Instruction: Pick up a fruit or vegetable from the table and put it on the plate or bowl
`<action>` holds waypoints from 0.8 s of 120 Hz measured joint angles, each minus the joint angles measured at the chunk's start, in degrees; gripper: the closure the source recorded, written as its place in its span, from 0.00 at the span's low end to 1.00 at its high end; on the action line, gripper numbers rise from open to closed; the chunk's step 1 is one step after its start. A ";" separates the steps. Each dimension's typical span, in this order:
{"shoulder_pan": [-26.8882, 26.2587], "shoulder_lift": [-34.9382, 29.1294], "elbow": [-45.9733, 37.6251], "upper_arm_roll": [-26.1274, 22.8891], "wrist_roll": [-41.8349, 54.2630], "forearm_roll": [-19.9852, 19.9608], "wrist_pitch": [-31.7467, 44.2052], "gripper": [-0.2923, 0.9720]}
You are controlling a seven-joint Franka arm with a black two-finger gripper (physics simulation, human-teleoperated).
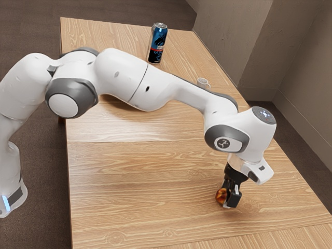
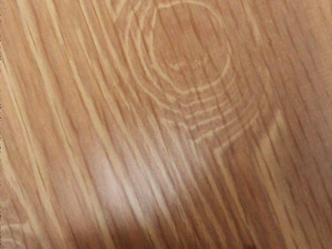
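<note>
White rounded arm (image 1: 155, 88), grey joint caps (image 1: 71, 97), white wrist emblem (image 1: 224, 143)

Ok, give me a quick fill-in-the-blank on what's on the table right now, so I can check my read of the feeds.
1. The can stands ____ near the far end of the table.
2. The small orange-red fruit sits on the exterior view's ____ side of the gripper, right against it.
3. The wrist view looks down on the table's ____ grain.

Missing words: upright; left; wood.
</note>
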 joint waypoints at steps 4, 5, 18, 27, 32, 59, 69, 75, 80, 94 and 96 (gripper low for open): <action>-0.01 0.01 0.03 0.00 -0.01 0.02 0.09 0.38; -0.01 0.01 0.04 0.00 -0.01 0.02 0.11 0.38; -0.05 0.02 0.36 -0.01 -0.04 0.17 0.27 0.44; -0.02 -0.02 0.63 0.00 -0.03 0.38 0.10 0.47; -0.02 -0.05 0.72 0.00 -0.03 0.63 -0.10 0.48; -0.04 -0.07 0.79 0.02 -0.14 1.38 -3.28 0.50; -0.19 -0.11 1.25 0.04 -0.19 2.02 -4.68 0.51; -0.24 -0.10 1.51 0.02 -0.23 2.40 -5.31 0.51; -0.25 -0.12 1.60 0.01 -0.25 2.63 -5.73 0.51; -0.23 -0.25 1.87 0.05 -0.32 2.97 -6.68 0.52; -0.22 -0.25 2.08 0.06 -0.33 3.00 -6.83 0.52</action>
